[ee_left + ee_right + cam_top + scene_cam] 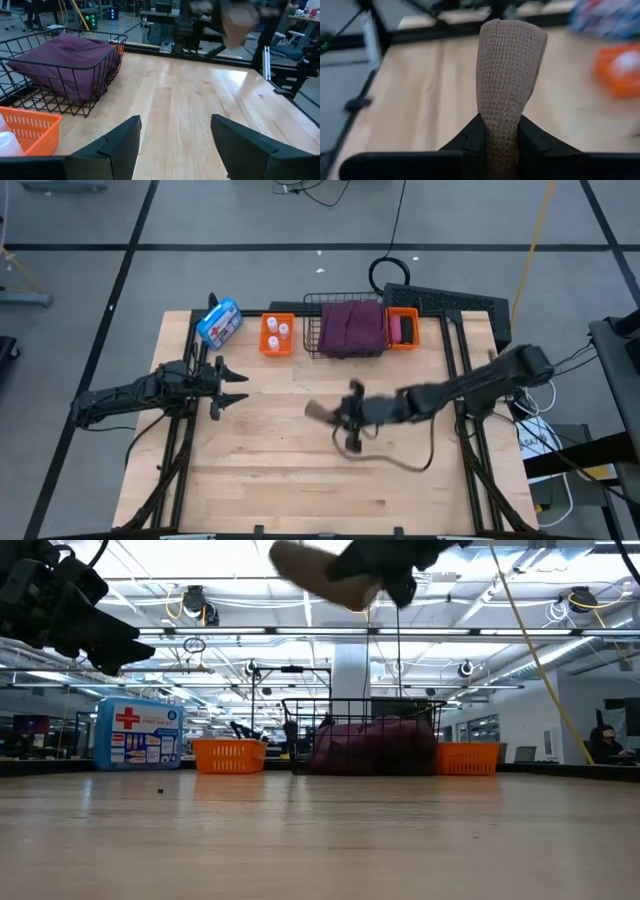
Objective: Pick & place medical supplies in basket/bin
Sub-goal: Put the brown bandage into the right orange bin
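Observation:
A brown bandage roll (509, 80) sticks out past my right gripper (340, 416), which is shut on it above the table's middle; the roll (318, 411) points toward the table's left. At the far edge the black wire basket (318, 330) holds the maroon folded cloth (352, 326). The orange bin (277, 335) left of it holds white vials (277, 330); the orange bin (404, 330) on its right holds a pink roll (395, 329). My left gripper (232, 385) stands open at the table's left, holding nothing. My right gripper pinches one end of the brown roll (501, 136) between its two fingers. The fingers run along the roll, slanting slightly downward from the table's right. The roll is lifted clear of the table and juts out past the fingertips (320, 575).
A blue-and-white pouch with a red cross (219, 322) lies at the far left corner. A dark cable (400, 460) hangs in a loop from my right arm. Bare wood (290, 480) spreads over the near half of the table.

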`<state>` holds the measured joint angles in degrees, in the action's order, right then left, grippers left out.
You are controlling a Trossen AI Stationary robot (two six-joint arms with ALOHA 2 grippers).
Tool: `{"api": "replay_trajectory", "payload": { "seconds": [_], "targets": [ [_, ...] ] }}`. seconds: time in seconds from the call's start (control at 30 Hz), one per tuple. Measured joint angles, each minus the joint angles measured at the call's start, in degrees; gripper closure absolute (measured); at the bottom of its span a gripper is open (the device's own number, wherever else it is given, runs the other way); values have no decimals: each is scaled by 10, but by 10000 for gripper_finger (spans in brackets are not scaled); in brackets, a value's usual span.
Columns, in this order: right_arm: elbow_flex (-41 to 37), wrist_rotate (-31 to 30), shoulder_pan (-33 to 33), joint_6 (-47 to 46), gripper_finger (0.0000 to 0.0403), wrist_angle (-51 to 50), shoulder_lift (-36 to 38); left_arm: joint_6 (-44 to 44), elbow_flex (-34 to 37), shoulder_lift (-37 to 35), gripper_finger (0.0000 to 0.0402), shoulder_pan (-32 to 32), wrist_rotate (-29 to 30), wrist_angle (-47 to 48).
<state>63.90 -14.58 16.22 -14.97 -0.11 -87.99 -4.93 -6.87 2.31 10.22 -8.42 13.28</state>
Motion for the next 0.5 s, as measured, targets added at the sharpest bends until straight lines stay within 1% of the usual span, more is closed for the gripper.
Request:
{"api": "replay_trajectory", "payload": {
  "seconds": [0.1,0.23,0.33,0.4,0.5],
  "targets": [
    [0,-27,-42,50,349,-29,57,0,0,0,151,0,0,0],
    [0,-105,-104,113,350,-73,128,0,0,0,151,0,0,0],
    [0,-142,-159,121,351,-108,171,0,0,0,151,0,0,0],
    [0,-143,-202,122,351,-137,196,0,0,0,151,0,0,0],
    [1,-157,-275,94,351,-179,222,0,0,0,151,0,0,0]
  ]
}}
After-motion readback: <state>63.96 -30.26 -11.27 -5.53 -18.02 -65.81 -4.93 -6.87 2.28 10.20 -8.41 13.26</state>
